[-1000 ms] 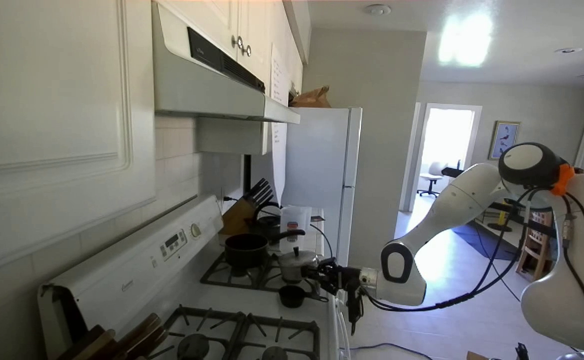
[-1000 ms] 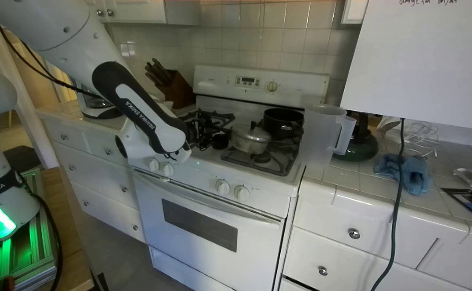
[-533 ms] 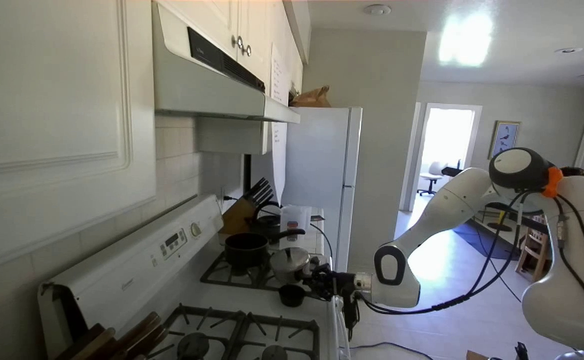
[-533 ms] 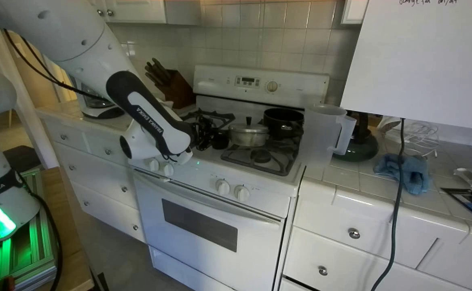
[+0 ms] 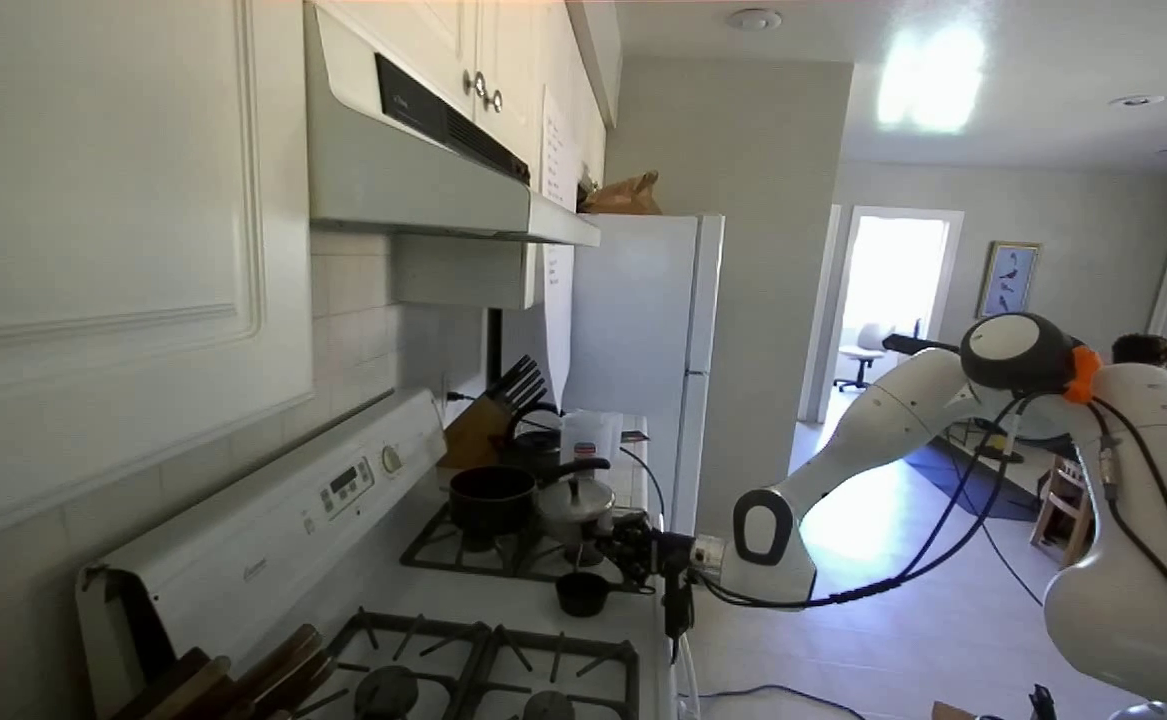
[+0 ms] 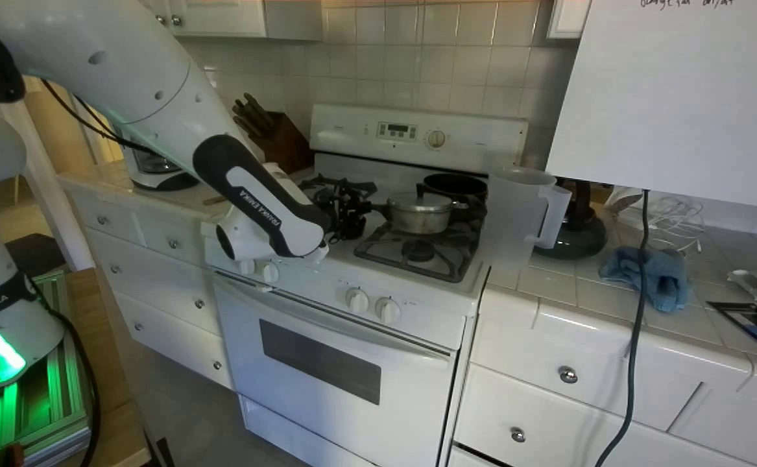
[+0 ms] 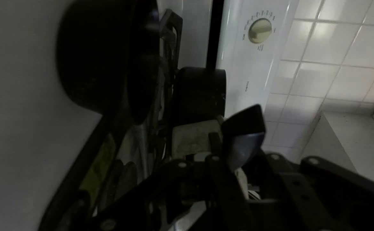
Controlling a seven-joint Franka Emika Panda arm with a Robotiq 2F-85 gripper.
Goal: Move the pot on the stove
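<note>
The silvery-grey pot (image 5: 575, 502) has a shiny lid with a black knob. It also shows in an exterior view (image 6: 420, 215), and part of it shows dimly in the wrist view (image 7: 190, 139). My gripper (image 6: 362, 211) is shut on the pot's dark handle and holds the pot, roughly level, above the front burner grate. The fingers (image 7: 242, 141) are dark in the wrist view, so the exact grip on the handle is hard to make out. The white stove (image 6: 346, 133) stands under the pot, with black grates and a raised back panel.
A black pot (image 6: 454, 185) sits on the grate behind the silvery pot. A small black pan (image 5: 583, 593) is just beside my gripper. A translucent pitcher (image 6: 517, 217) stands at the stove's side. A range hood (image 5: 443, 180) hangs above. A knife block (image 6: 286, 146) stands on the counter.
My gripper and the pot have moved together, deeper over the stove and closer to the black pot. The pot was tilted a second ago and is now more level.
</note>
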